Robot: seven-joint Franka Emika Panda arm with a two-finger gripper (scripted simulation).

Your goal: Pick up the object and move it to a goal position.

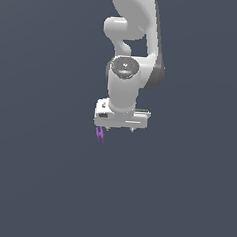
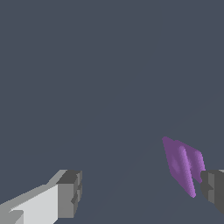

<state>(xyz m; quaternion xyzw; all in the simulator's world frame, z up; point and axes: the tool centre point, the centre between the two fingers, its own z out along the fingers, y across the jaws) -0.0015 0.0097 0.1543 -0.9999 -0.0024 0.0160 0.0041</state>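
The object (image 1: 100, 134) is a tiny bright purple H-shaped piece. In the exterior view it sits just below the white gripper (image 1: 118, 129), under the finger on that view's left. In the wrist view the object (image 2: 183, 166) stands on edge right beside one grey fingertip (image 2: 214, 189), not between the jaws; I cannot tell whether it touches that fingertip. The other fingertip (image 2: 70, 192) is far from it. The gripper (image 2: 142, 192) is open wide and holds nothing.
The white arm (image 1: 132, 51) rises above the gripper to the exterior view's top edge. All around is a plain dark grey-blue surface (image 1: 46, 175) with no other objects or edges in view.
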